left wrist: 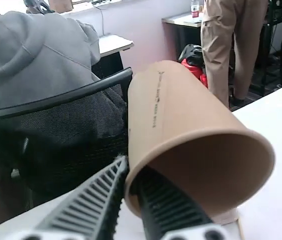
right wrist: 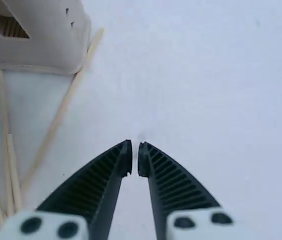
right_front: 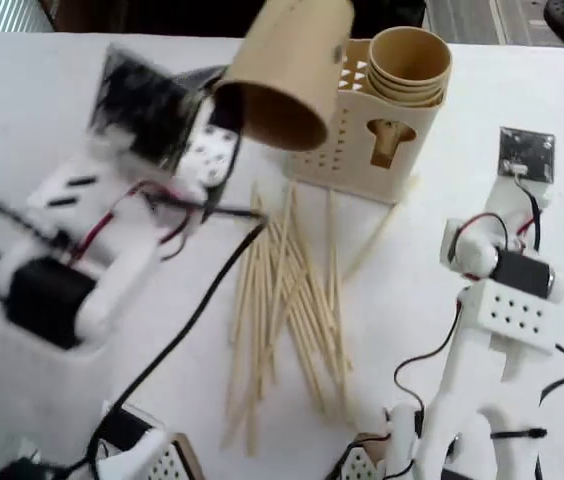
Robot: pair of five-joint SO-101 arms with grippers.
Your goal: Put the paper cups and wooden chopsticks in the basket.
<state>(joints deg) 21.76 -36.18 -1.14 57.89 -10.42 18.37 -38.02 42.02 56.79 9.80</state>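
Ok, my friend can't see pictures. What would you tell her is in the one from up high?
The left gripper holds a brown paper cup tipped sideways, up beside a cream basket that has stacked cups in it. Wooden chopsticks lie scattered on the white table in front of the basket, and the right gripper sits shut and empty nearby.

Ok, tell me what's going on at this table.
The left arm's pincer grips a paper cup by its rim, holding it on its side in the air next to the basket. A stack of cups sits in the basket. The wooden chopsticks lie scattered on the table in front of it. The right pincer is shut and empty over bare table.
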